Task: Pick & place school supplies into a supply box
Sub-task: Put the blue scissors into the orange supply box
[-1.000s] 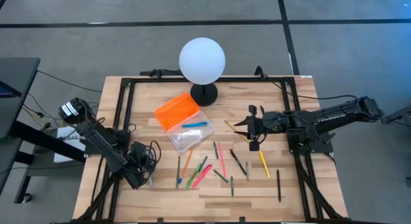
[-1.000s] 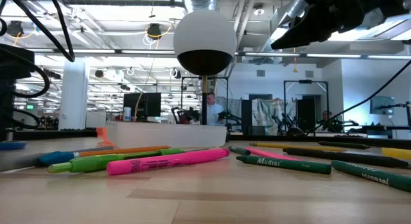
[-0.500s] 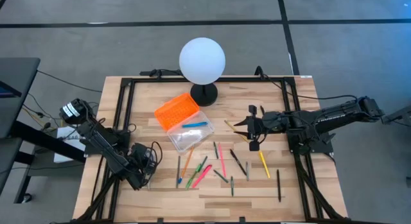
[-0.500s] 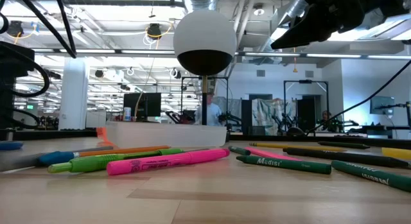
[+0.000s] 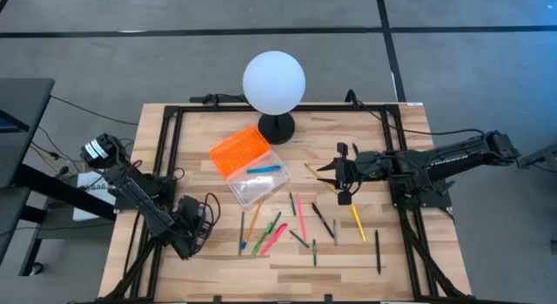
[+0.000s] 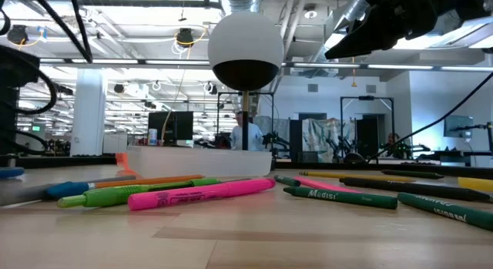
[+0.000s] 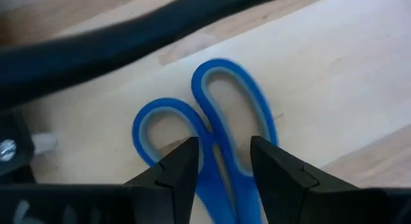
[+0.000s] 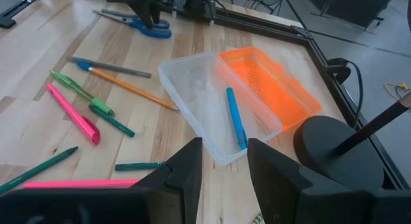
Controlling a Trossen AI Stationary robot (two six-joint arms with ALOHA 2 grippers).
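The blue-handled scissors (image 7: 225, 115) lie near the table's left edge, and my left gripper (image 7: 223, 163) stands over them, open over their handles. The supply box (image 5: 257, 184) is a clear tray with its orange lid (image 5: 238, 150) swung open. It holds one blue pen (image 8: 236, 118). Several pens and markers (image 5: 296, 221) lie scattered on the wood in front of the box. My right gripper (image 5: 338, 178) hovers open to the right of the box, with nothing between its fingers. My left gripper stands open over the scissors where the two blue handle loops meet (image 7: 215, 150), one finger on each outer side. The fingers come steeply from above. The blades (image 8: 109, 14) stretch out low along the table.
A white globe lamp (image 5: 274, 82) on a black foot stands behind the box. A black frame rail (image 5: 174, 156) runs along the table's left side, close to my left gripper. Bare wood lies along the near edge.
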